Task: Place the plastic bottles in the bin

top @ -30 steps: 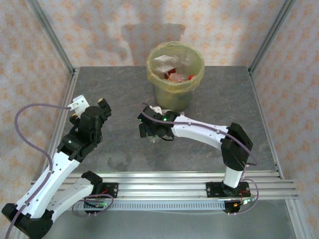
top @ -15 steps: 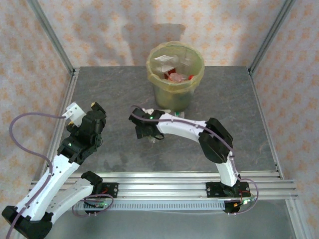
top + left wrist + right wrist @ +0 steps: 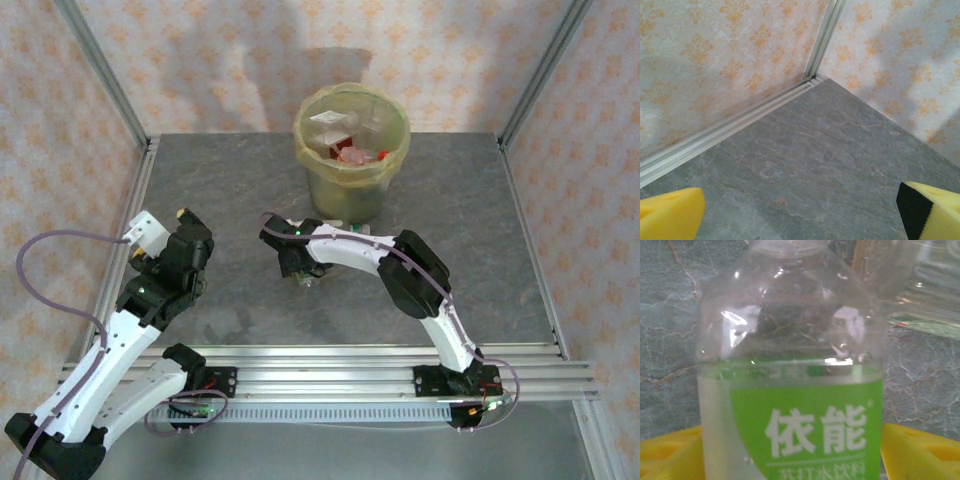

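A clear plastic bottle with a green label (image 3: 800,405) stands between the yellow fingers (image 3: 670,455) of my right gripper (image 3: 795,460), which is closing on it at label height. In the top view the right gripper (image 3: 300,265) is low over the table, left of and in front of the bin (image 3: 350,195); the bottle is mostly hidden beneath it. The yellow-green-lined bin holds plastic wrappers and red litter. Another clear bottle (image 3: 912,280) lies just beyond the first one, by the bin's foot (image 3: 345,226). My left gripper (image 3: 800,215) (image 3: 167,222) is open over bare table.
The grey stone table (image 3: 240,190) is boxed in by patterned walls with aluminium posts (image 3: 100,70). The left wrist view looks into the back-left corner (image 3: 812,80). A rail (image 3: 330,355) runs along the near edge.
The right gripper slid a little left and the right arm's elbow folded in towards the middle. The left arm drew back and to the left.
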Available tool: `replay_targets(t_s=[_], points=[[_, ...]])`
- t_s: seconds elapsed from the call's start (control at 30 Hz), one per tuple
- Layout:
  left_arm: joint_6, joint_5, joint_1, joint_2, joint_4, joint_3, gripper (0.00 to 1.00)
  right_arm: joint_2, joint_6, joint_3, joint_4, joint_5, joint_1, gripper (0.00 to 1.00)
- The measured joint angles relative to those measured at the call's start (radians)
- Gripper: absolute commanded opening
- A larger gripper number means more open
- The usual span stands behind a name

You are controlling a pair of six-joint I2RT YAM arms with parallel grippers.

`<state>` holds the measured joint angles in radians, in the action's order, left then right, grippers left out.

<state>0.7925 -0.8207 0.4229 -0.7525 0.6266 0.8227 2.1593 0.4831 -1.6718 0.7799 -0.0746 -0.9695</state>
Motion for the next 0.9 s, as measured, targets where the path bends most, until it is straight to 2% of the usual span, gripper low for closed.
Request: replay_targets(t_s=[0.2,0.3,0.73,0.9], points=[[0.004,-0.003,0.000,0.000,0.007,-0.009,1.00,0.037,-0.014,-0.023,-0.003,0.022,0.000,0.58],[0.004,-0.003,0.000,0.000,0.008,-0.009,1.00,0.039,-0.018,-0.031,-0.004,0.031,0.000,0.54],[0.027,-0.009,0.000,-0.009,0.016,-0.009,1.00,0.039,-0.024,-0.032,-0.002,0.053,-0.004,0.46],[0.050,-0.027,0.000,-0.013,0.023,-0.008,1.00,0.032,-0.019,-0.032,-0.006,0.100,-0.016,0.43]])
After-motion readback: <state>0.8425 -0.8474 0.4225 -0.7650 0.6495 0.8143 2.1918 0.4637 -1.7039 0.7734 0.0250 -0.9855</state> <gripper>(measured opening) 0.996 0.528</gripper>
